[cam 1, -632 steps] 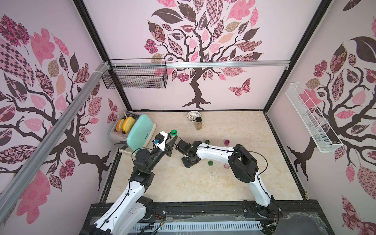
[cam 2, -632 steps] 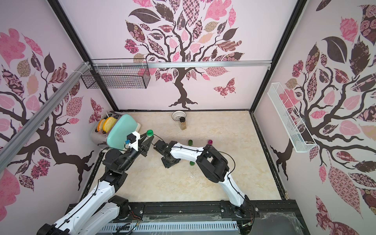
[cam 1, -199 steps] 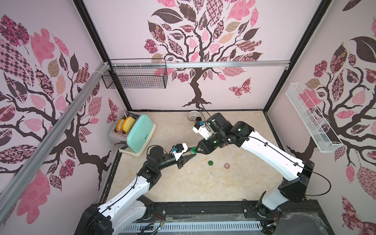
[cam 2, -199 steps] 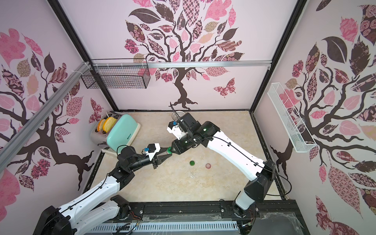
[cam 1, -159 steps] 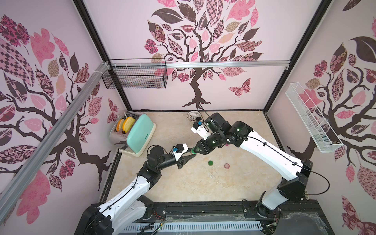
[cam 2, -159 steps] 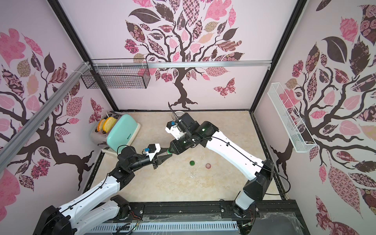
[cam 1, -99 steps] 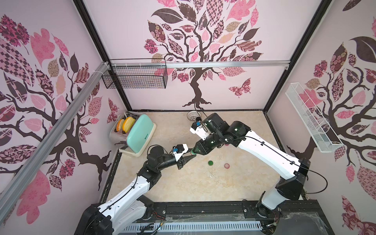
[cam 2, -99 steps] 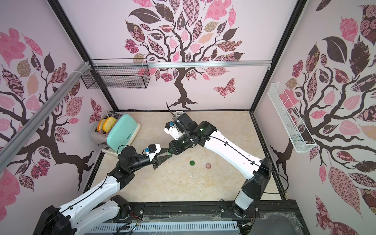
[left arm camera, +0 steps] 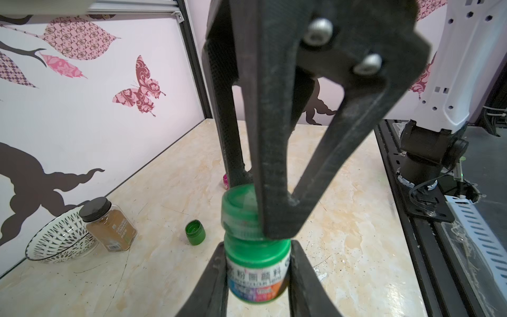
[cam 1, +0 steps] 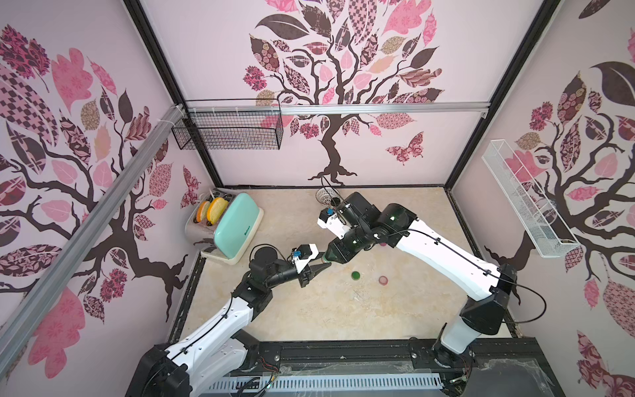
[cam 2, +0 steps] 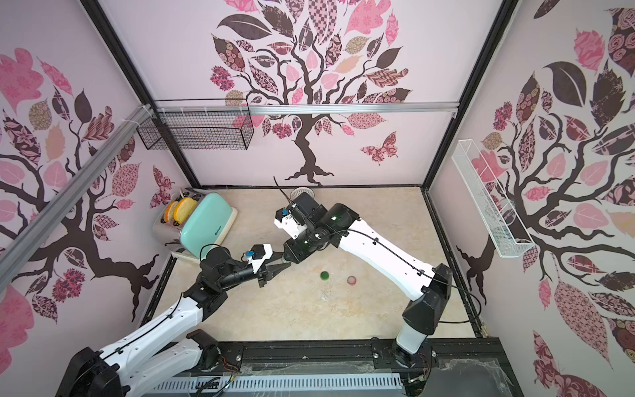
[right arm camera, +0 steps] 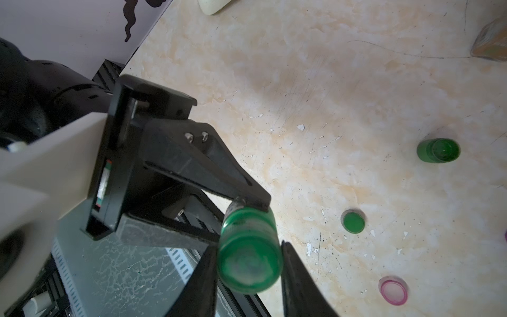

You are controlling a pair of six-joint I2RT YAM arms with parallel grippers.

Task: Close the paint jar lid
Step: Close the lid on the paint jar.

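Three walls (cam 1: 429,147) close the marbled worktop (cam 1: 309,319) at back and sides (toaster (cam 1: 235,223) in the back-left corner); its front half lies open. Above it, left of middle, the left gripper (cam 1: 319,267) clamps the green paint jar (left arm camera: 256,263); the right gripper (cam 1: 329,260) is letting go of the lid (left arm camera: 240,211) at its mouth.

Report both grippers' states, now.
Left gripper: closed, holding the green paint jar.
Right gripper: opening, letting go of the lid on that jar.
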